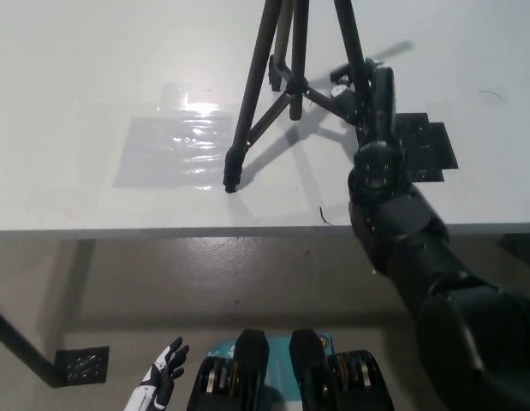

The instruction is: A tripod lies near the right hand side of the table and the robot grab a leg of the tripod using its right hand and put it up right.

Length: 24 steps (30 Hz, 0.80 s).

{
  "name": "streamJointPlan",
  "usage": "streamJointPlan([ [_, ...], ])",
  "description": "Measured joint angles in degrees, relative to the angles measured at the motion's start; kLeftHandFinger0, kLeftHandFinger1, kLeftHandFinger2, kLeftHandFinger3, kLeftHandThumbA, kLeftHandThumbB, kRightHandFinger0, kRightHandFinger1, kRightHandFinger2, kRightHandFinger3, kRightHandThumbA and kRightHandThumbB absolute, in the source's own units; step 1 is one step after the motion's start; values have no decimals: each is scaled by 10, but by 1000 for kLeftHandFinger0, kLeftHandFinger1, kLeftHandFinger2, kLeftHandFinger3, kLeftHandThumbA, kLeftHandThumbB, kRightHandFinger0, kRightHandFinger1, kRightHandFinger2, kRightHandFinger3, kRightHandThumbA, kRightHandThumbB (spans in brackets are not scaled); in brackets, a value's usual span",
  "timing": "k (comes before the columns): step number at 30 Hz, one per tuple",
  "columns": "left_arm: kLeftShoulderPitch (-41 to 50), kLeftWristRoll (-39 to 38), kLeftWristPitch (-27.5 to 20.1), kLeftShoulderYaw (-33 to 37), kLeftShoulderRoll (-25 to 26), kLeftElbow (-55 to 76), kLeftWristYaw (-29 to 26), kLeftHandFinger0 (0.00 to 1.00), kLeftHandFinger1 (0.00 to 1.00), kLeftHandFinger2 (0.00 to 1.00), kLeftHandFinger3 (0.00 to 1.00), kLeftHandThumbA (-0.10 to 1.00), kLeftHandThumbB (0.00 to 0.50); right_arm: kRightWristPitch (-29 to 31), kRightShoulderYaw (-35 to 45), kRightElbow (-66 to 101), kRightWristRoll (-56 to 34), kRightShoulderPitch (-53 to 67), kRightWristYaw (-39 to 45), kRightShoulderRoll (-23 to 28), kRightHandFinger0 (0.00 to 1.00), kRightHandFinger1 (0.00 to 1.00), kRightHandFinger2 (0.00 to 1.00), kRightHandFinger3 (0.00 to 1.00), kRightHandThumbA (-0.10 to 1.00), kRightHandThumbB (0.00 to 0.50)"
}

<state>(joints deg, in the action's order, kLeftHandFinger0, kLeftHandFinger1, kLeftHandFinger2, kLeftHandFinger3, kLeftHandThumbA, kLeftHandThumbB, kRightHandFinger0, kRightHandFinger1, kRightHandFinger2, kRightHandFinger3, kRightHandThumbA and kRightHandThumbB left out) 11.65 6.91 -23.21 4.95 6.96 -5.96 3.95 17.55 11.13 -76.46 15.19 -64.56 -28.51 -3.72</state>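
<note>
The tripod (286, 81) top runs past the upper edge, and the right hand's (360, 90) grip on its leg is unclear.

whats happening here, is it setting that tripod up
Yes. The black right hand is up on the white table, gripping a leg of the dark tripod, which now stands with its legs spread; the front-left foot rests near a shiny taped patch. A black patch lies just beyond the arm. The white left hand hangs low beside the body, open and idle.
</note>
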Motion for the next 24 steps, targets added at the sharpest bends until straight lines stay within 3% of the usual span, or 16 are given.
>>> streamJointPlan([
  [2, 2, 0, -4, 0, 0, 0, 0, 1000, 1000, 1000, 1000, 1000, 278, 16, -3, -1, -4, 7, -5, 0, 0, 70, 439, 383, -100, 116],
  [6, 5, 2, -9, 1, 1, 0, 0, 1000, 1000, 1000, 1000, 1000, 291, 43, -5, -2, -12, 20, -6, -1, 0, 179, 578, 566, -100, 130],
  [7, 5, 2, -11, 1, 1, 0, 0, 1000, 1000, 1000, 1000, 1000, 298, 48, -5, -2, -15, 23, -4, 0, 55, 263, 664, 650, -29, 146],
  [8, 5, 2, -11, 1, 2, 0, 0, 1000, 1000, 1000, 1000, 1000, 297, 51, -5, -2, -18, 25, -3, 0, 182, 408, 760, 737, 91, 181],
  [9, 6, 3, -11, 1, 2, 0, 0, 1000, 1000, 1000, 1000, 1000, 290, 53, -5, -3, -22, 27, -1, 0, 489, 674, 922, 910, 308, 272],
  [10, 6, 3, -12, 1, 2, 0, 0, 1000, 1000, 1000, 1000, 1000, 289, 59, -6, -3, -25, 31, 1, 0, 618, 825, 1000, 1000, 401, 329],
  [11, 6, 3, -12, 1, 2, 0, 0, 1000, 1000, 1000, 1000, 1000, 289, 62, -7, -2, -27, 32, 6, 1, 605, 752, 954, 1000, 451, 341],
  [12, 6, 3, -12, 1, 2, 0, 0, 1000, 1000, 1000, 1000, 1000, 280, 67, -9, -2, -31, 34, 14, 3, 838, 1000, 1000, 1000, 626, 441],
  [13, 6, 3, -12, 1, 3, 0, 0, 1000, 1000, 1000, 1000, 1000, 273, 69, -11, -2, -33, 35, 23, 5, 1000, 1000, 1000, 1000, 745, 495],
  [14, 6, 3, -12, 1, 4, 0, 0, 1000, 1000, 1000, 1000, 1000, 273, 71, -13, -2, -34, 36, 35, 9, 1000, 1000, 1000, 1000, 751, 499],
  [15, 6, 3, -12, 1, 4, -1, 0, 1000, 1000, 1000, 1000, 1000, 276, 72, -14, -1, -35, 36, 44, 12, 1000, 1000, 1000, 1000, 842, 500],
  [17, 6, 3, -12, 1, 4, -1, 0, 1000, 1000, 1000, 1000, 1000, 288, 72, -18, 1, -37, 37, 64, 18, 1000, 1000, 1000, 1000, 919, 500],
  [24, 6, 6, -12, 2, 4, -1, 0, 1000, 1000, 1000, 1000, 1000, 280, 74, -54, 36, -44, 48, 137, 35, 1000, 1000, 1000, 1000, 857, 500],
])
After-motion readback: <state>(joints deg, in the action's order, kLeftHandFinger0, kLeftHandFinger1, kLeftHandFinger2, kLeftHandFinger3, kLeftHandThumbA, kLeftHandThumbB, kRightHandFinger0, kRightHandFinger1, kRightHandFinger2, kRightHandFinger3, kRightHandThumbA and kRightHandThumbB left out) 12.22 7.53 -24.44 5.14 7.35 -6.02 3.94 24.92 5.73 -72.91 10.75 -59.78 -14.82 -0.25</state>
